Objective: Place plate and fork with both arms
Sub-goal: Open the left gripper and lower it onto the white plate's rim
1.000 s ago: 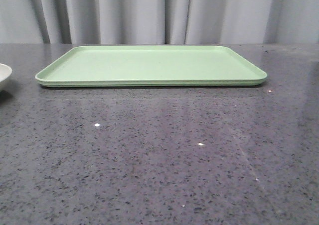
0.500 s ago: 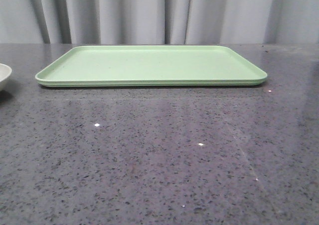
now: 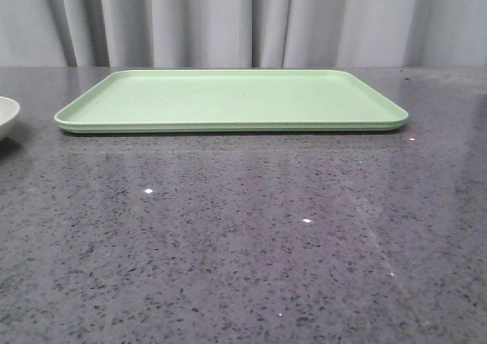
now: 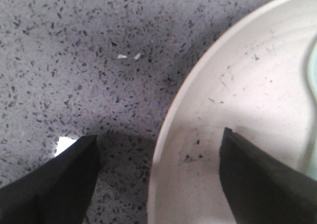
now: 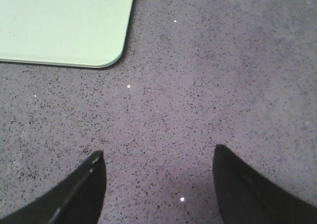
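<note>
The plate (image 4: 247, 100), cream with fine dark specks, fills one side of the left wrist view; only a sliver of it (image 3: 7, 114) shows at the far left edge of the front view. My left gripper (image 4: 158, 149) is open and straddles the plate's rim, one finger (image 4: 257, 184) over the plate's inside and the other finger (image 4: 59, 184) over the bare table outside it. My right gripper (image 5: 158, 157) is open over bare grey tabletop, with nothing between its fingers. The fork is partly in view in the plate, at the right edge of the left wrist view. Neither arm shows in the front view.
A flat light-green tray (image 3: 228, 100) lies at the back middle of the speckled grey table; its rounded corner (image 5: 64, 26) shows ahead of the right gripper. A pale bluish utensil edge (image 4: 312, 85) lies in the plate. Grey curtains hang behind.
The plate's sliver at the far left of the front view sits very slightly further right and higher. The tray has not moved.
</note>
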Tool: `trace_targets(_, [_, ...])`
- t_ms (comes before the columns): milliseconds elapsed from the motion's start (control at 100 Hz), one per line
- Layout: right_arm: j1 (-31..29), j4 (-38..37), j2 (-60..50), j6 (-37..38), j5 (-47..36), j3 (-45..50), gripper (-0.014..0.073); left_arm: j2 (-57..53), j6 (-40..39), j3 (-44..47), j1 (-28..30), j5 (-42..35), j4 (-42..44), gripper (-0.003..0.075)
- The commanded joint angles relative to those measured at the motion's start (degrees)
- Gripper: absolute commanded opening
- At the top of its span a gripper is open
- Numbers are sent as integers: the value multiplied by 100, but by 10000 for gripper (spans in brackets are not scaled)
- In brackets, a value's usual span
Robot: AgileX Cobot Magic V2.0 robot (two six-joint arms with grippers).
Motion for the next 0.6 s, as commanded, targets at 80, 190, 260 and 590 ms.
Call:
trace_targets(80, [-25, -24, 52, -30, -353, -194, 475, -82, 20, -121, 21, -49, -15, 403])
trace_targets(190, [-25, -24, 52, -30, -353, -194, 475, -82, 20, -121, 21, 13, -15, 274])
trace_targets(260, [-25, -24, 52, -30, -353, -194, 475, -82, 20, -121, 21, 36, -15, 181])
trace_targets(590, [-25, -24, 52, -30, -353, -194, 475, -82, 20, -121, 21, 49, -15, -20])
